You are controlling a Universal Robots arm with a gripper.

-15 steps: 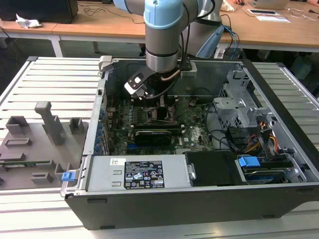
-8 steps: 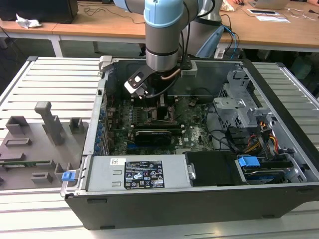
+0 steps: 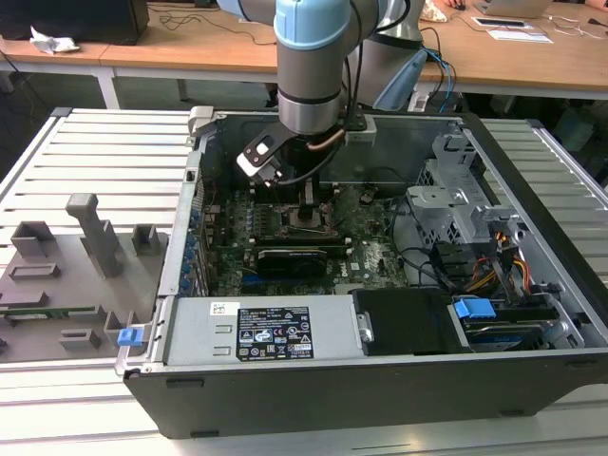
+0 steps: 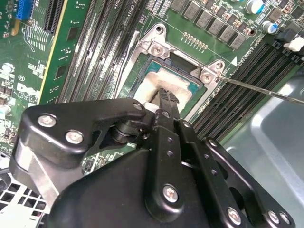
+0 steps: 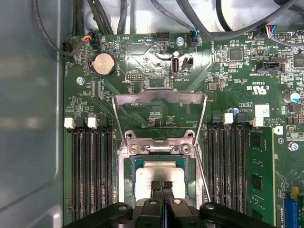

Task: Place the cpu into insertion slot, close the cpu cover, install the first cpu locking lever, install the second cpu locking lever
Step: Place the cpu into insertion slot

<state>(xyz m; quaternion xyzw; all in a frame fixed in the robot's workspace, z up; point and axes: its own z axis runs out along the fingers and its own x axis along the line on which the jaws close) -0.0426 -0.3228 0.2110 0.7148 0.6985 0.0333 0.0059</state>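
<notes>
The gripper (image 5: pixel 161 186) stood over the insertion slot (image 5: pixel 124 185), fingers (image 5: pixel 155 186) pressed together, tips at the cpu (image 5: pixel 159 173) seated inside. The cpu cover (image 5: pixel 159 98) lay swung open over the motherboard (image 5: pixel 142 57).

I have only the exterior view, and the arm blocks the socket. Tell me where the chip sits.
Observer: In the first wrist view the small, square, silver-grey metal cpu lies flat inside the square black insertion slot.
Operator: Report the cover.
Observer: The thin grey metal cpu cover, a square plate with a large window, stands swung open, away from the slot.
Operator: Give me the hand.
Observer: The black hand has its fingertips together over the cpu's top face. I cannot confirm contact.
</notes>
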